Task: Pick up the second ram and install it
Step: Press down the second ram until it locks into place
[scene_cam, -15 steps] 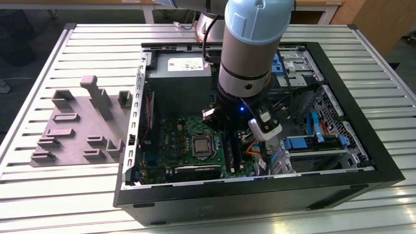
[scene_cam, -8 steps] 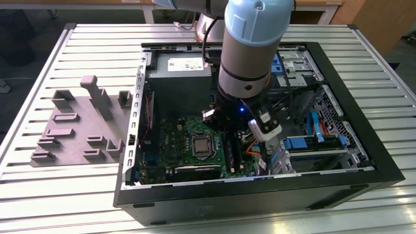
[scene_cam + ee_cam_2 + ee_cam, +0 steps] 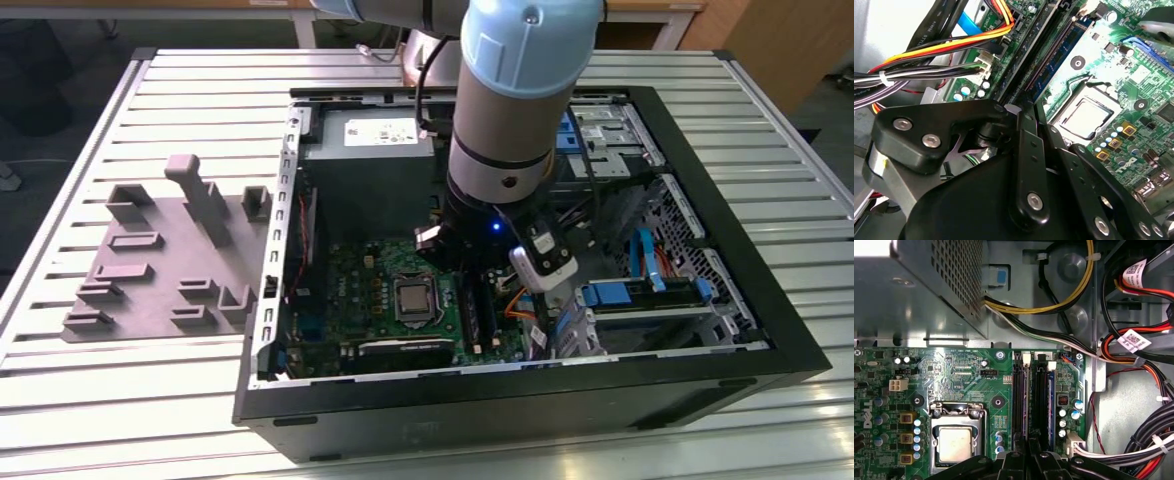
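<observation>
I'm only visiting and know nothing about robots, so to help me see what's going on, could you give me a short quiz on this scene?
1. True or false: the grey tray lies inside the computer case.
2. Where is the gripper? A: low over the green board inside the case. B: above the grey tray. C: high outside the case.
3. In the first wrist view, what colour is the memory stick standing in a black slot?

Key: 1 false, the tray lies on the table, at the exterior view's left of the case. 2 A. 3 blue.
</observation>
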`<action>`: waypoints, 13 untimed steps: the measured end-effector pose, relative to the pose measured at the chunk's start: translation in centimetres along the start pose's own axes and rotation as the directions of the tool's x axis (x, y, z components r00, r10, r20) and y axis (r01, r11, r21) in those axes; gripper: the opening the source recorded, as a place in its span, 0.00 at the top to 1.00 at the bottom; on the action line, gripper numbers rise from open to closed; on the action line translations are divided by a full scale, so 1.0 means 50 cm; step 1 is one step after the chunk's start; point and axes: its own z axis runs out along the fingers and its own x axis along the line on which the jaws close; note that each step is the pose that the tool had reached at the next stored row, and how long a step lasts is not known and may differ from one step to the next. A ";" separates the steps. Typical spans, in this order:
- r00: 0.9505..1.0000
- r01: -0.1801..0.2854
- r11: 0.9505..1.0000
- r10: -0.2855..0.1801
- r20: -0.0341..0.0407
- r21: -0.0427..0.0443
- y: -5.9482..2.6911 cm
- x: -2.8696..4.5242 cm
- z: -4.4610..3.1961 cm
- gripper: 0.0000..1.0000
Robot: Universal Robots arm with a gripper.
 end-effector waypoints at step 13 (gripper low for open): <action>1.000 0.000 1.000 0.000 0.000 0.000 0.000 0.000 0.001 0.85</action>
